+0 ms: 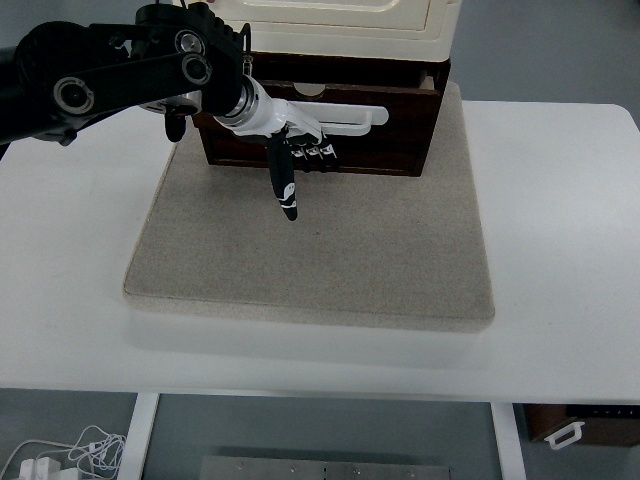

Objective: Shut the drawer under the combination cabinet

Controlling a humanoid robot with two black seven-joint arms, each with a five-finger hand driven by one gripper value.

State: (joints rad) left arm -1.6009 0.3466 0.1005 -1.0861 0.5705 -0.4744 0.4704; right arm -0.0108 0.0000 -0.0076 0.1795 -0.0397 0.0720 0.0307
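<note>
A cream combination cabinet (335, 25) stands at the back of the table on a dark brown base. Its brown drawer (350, 135) is still partly open, with a white handle (345, 118) across its front. My left hand (300, 150) lies flat against the drawer front, fingers extended and holding nothing, the thumb (284, 185) pointing down toward the mat. The black left arm (110, 75) comes in from the upper left. The right arm is out of view.
A grey-beige mat (315, 250) lies under the cabinet and covers the middle of the white table (560, 250). Below the table's near edge the floor shows white cables (60, 455) at the left and a dark box (585, 425) at the right.
</note>
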